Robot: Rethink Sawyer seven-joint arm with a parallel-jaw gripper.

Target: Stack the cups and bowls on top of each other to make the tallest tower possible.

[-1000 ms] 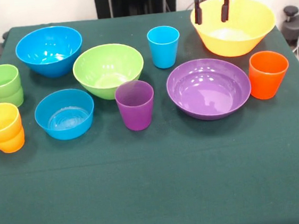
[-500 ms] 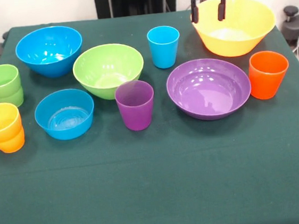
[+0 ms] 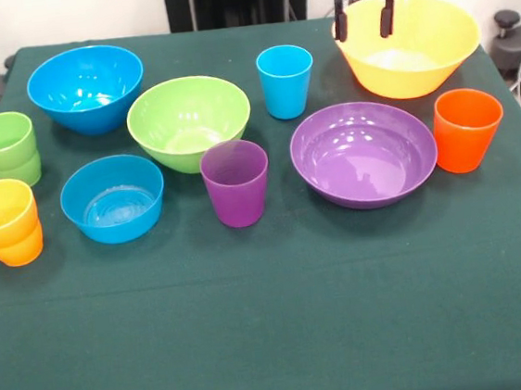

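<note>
My gripper (image 3: pixel 364 31) hangs open and empty over the left rim of the yellow bowl (image 3: pixel 413 53) at the far right. The purple bowl (image 3: pixel 363 152) sits in front of it, with an orange cup (image 3: pixel 466 129) to its right. A light blue cup (image 3: pixel 286 81) and a purple cup (image 3: pixel 236 183) stand near the middle. The lime green bowl (image 3: pixel 189 121), the big blue bowl (image 3: pixel 86 87) and the smaller blue bowl (image 3: pixel 113 197) sit to the left. At the left edge stand nested green cups (image 3: pixel 4 148) and a yellow cup nested in an orange one (image 3: pixel 4 222). No tower stands.
The table wears a dark green cloth (image 3: pixel 283 323), bare along its near half. The robot's dark pedestal (image 3: pixel 226 0) stands behind the far edge. Dark grey gear (image 3: pixel 515 42) sits beyond the right edge.
The gripper has shifted slightly up and to the left over the yellow bowl's rim. The cups and bowls have not moved.
</note>
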